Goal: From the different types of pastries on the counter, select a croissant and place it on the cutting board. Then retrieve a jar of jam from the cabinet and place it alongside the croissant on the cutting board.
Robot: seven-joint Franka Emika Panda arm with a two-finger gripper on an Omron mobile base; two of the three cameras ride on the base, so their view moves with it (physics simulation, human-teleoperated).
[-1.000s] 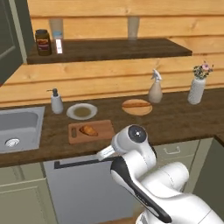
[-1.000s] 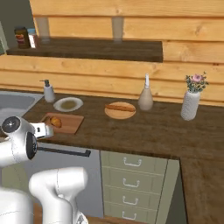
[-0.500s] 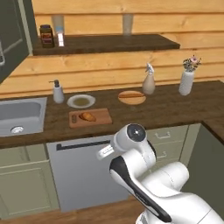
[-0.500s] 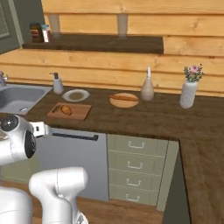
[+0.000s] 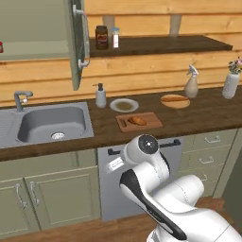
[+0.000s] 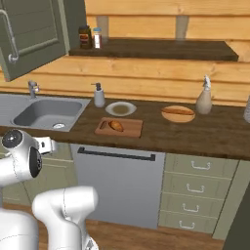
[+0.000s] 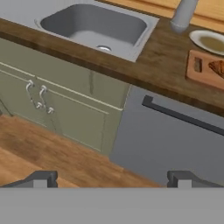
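Released and empty, my jaws hang low in front of the kitchen units with the fingertips spread wide and nothing between them. Nearest ahead of them are the wooden floor, the low cabinet doors and the grey dishwasher front. Above those runs the countertop, with the sink sunk into it straight beyond my jaws. Up and to their right lies the cutting board, and the croissant rests on it, so I judge the first half of the job done. A round plate and a soap dispenser stand just behind the board. High above my jaws and off to their left the wall cabinet stands with its door swung open. A sliver of red at the shelf's edge inside is probably the jar of jam. I read my open, lowered pose as readiness for that reach, which calls for a long lift.
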